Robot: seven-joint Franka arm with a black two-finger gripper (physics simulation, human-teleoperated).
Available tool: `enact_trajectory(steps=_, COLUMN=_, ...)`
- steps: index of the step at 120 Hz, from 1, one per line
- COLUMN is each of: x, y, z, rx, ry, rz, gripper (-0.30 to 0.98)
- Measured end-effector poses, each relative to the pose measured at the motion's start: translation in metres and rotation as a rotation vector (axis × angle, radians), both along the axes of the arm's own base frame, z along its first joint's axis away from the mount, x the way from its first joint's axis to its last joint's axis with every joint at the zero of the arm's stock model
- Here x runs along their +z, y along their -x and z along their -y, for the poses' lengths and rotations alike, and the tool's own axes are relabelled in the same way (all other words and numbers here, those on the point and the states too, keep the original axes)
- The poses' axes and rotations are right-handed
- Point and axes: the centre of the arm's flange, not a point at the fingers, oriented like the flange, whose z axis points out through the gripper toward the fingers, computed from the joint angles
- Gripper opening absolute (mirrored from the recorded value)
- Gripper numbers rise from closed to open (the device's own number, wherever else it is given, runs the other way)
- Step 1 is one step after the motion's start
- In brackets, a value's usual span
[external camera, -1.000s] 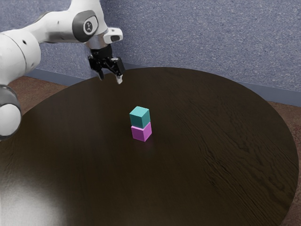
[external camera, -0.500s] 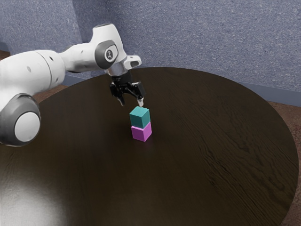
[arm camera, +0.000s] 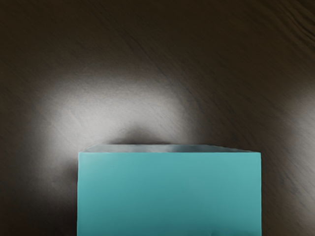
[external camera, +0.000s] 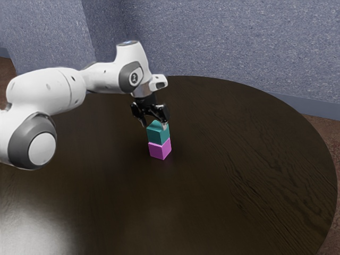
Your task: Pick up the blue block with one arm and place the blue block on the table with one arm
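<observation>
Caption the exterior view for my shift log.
Open end effector above the blue block, which sits stacked on a pink block.

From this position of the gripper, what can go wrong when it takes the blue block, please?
The open gripper is right at the top of the blue block, so a fingertip could hit the block's edge if the hand is a little off. The blue block rests on the pink block, so a sideways push might topple the stack. Going too low, the fingers may also catch the pink block.

Blue blk (external camera: 157,136), teal, lvl, atop pink blk (external camera: 159,151)
</observation>
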Motion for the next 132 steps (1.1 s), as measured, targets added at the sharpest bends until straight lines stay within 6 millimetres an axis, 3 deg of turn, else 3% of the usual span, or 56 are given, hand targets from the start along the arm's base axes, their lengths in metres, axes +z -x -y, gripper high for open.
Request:
enact_trajectory(steps=45, x=-0.031, y=-0.003, z=0.006, rx=0.007, ry=0.001, rz=-0.014, gripper=0.68)
enact_trajectory(steps=62, x=-0.03, y=-0.003, z=0.004, rx=0.01, ry=-0.005, rz=-0.007, gripper=0.4)
enact_trajectory(steps=69, x=-0.029, y=-0.003, z=0.003, rx=0.012, ry=-0.01, rz=-0.007, gripper=0.34)
enact_trajectory(steps=85, x=0.01, y=0.008, z=0.003, rx=0.008, ry=-0.039, rz=0.02, gripper=0.24)
enact_trajectory(steps=100, x=0.056, y=0.04, z=0.0, rx=0.011, ry=-0.054, rz=0.029, gripper=0.31)
enact_trajectory(steps=108, x=0.073, y=0.058, z=-0.011, rx=0.021, ry=-0.07, rz=0.027, gripper=0.33)
enact_trajectory(steps=115, x=0.072, y=0.074, z=-0.039, rx=0.056, ry=-0.078, rz=0.003, gripper=0.34)
enact_trajectory(steps=123, x=0.058, y=0.085, z=-0.076, rx=0.101, ry=-0.082, rz=-0.031, gripper=0.35)
enact_trajectory(steps=132, x=0.026, y=0.086, z=-0.107, rx=0.133, ry=-0.08, rz=-0.077, gripper=0.36)
